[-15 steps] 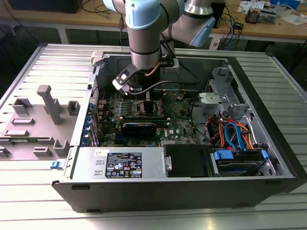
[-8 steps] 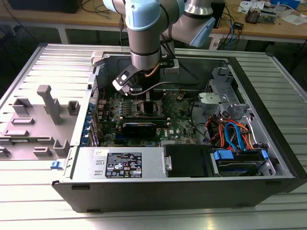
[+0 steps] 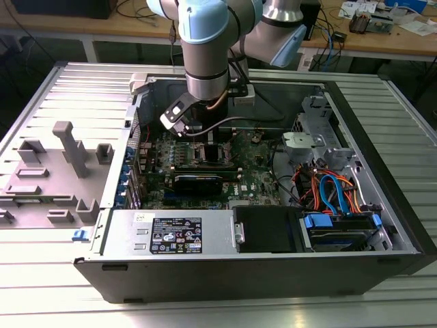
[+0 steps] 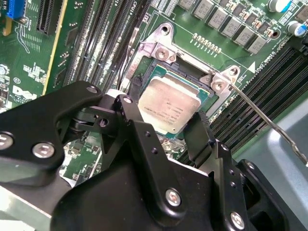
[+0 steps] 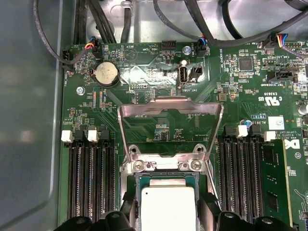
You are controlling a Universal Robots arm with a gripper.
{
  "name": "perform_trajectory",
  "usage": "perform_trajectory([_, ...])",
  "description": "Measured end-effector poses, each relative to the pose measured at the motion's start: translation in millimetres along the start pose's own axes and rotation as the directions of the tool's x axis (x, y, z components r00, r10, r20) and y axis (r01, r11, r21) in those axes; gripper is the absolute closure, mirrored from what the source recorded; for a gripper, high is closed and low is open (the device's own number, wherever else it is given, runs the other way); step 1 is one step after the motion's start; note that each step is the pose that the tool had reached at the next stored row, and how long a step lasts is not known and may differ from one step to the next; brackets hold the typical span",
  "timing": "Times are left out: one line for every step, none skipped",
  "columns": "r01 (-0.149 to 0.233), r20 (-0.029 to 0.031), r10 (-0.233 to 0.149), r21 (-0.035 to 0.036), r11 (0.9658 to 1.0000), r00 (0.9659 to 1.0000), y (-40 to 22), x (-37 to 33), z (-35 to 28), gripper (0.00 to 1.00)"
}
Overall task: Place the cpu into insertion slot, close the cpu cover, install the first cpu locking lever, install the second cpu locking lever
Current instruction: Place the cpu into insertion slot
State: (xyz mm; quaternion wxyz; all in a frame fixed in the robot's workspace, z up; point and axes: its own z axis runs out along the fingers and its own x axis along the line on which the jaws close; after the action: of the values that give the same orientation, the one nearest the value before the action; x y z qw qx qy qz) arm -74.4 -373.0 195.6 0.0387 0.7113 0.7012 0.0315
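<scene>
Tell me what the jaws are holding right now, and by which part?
The gripper holds the cpu by two opposite side edges, jaws closed on it, over the insertion slot.

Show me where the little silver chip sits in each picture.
Second wrist view: the cpu is at the insertion slot, beside the two-screw bracket.
First wrist view: the cpu, beside the same bracket.
Exterior view: cannot tell; the arm hangs over that spot.
Shared landmark: the two-screw bracket.

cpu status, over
gripper shut on cpu, at insertion slot. cpu cover hinged open. nothing blocking seen.
</scene>
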Motion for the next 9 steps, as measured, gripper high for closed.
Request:
perform_trajectory([0.000,0.0000,0.000,0.0000,1.0000,1.0000,0.0,0.0,-0.2,0.38])
perform_trajectory([0.000,0.0002,0.000,0.0001,1.0000,1.0000,0.1,0.0,-1.5,0.38])
perform_trajectory([0.000,0.0001,0.000,0.0000,1.0000,1.0000,0.3,0.0,-3.0,0.38])
perform_trajectory([0.000,0.0000,0.000,0.0000,1.0000,1.0000,0.4,0.0,-4.0,0.38])
perform_trajectory([0.000,0.0000,0.000,0.0000,1.0000,1.0000,0.5,0.0,-5.1,0.38])
perform_trajectory([0.000,0.0000,0.000,0.0000,1.0000,1.0000,0.6,-0.1,-6.3,0.38])
perform_trajectory([0.000,0.0000,0.000,-0.0001,1.0000,1.0000,0.7,-0.1,-7.1,0.38])
perform_trajectory([0.000,0.0000,0.000,-0.0001,1.0000,1.0000,0.7,0.0,-7.7,0.38])
perform_trajectory([0.000,0.0000,0.000,-0.0001,1.0000,1.0000,0.8,-0.1,-8.4,0.38])
